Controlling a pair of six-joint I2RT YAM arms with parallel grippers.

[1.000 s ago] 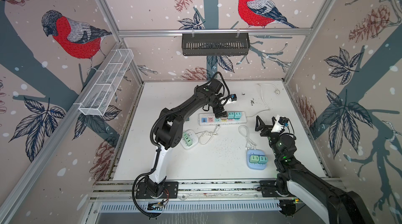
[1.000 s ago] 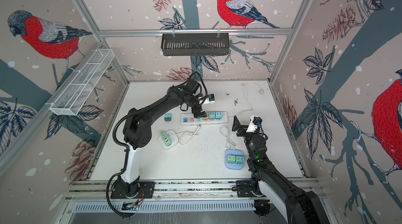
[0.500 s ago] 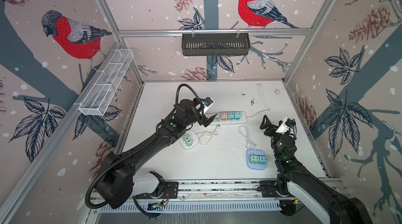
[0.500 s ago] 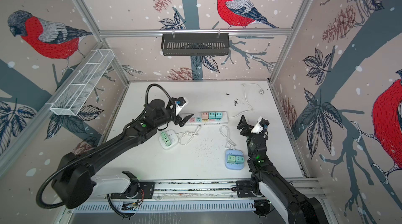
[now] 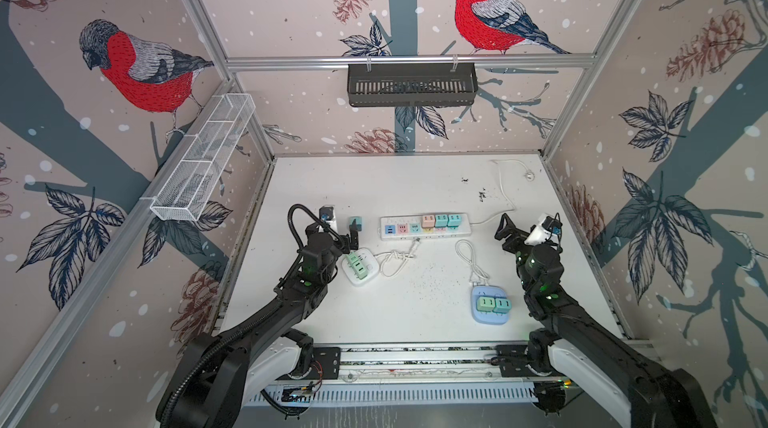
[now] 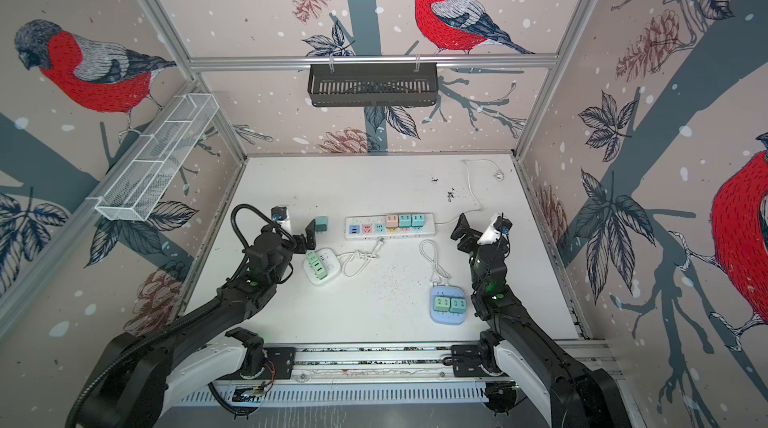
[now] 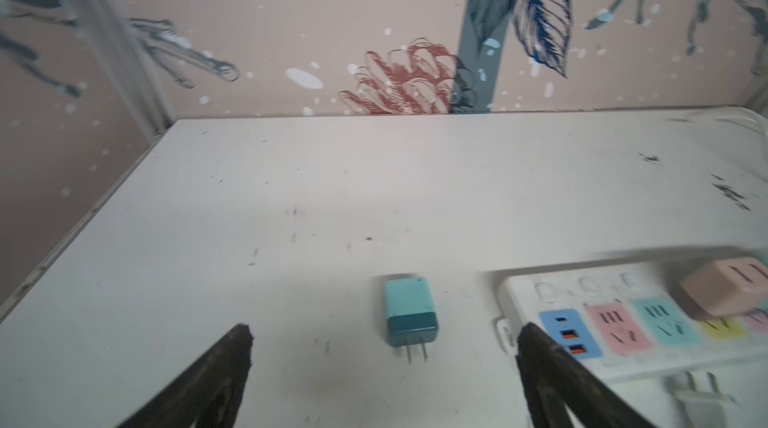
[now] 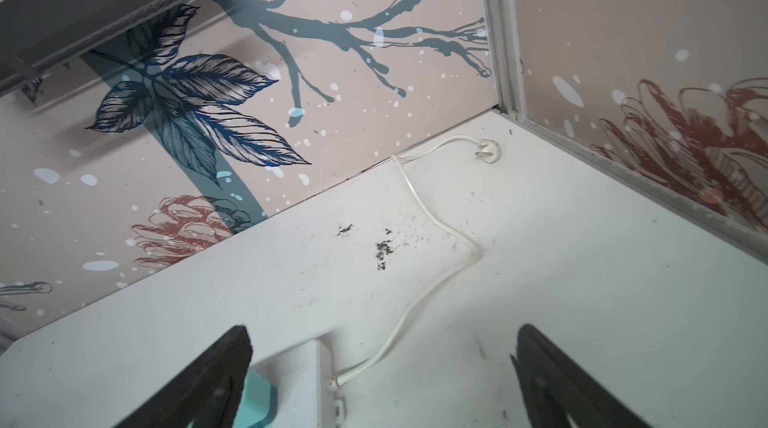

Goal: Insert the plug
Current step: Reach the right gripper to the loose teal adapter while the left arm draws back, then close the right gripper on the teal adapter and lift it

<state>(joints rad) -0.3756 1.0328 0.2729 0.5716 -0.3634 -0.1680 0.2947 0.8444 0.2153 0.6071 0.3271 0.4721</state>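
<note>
A teal two-prong plug lies flat on the white table, just left of the white power strip. In the left wrist view the plug points its prongs at me, with the strip beside it showing free blue, pink and teal sockets. My left gripper hovers open just short of the plug, holding nothing. My right gripper stands open and empty past the strip's cord end.
Three small plugs sit in the strip's right half. A green-and-white charger hub with a knotted cable lies near my left arm. A blue socket block with a looped cable lies front right. The strip's cord runs to the back corner.
My left arm has pulled back from above the power strip to the near left, its open gripper now just short of the teal plug. The right gripper has shifted slightly right.
</note>
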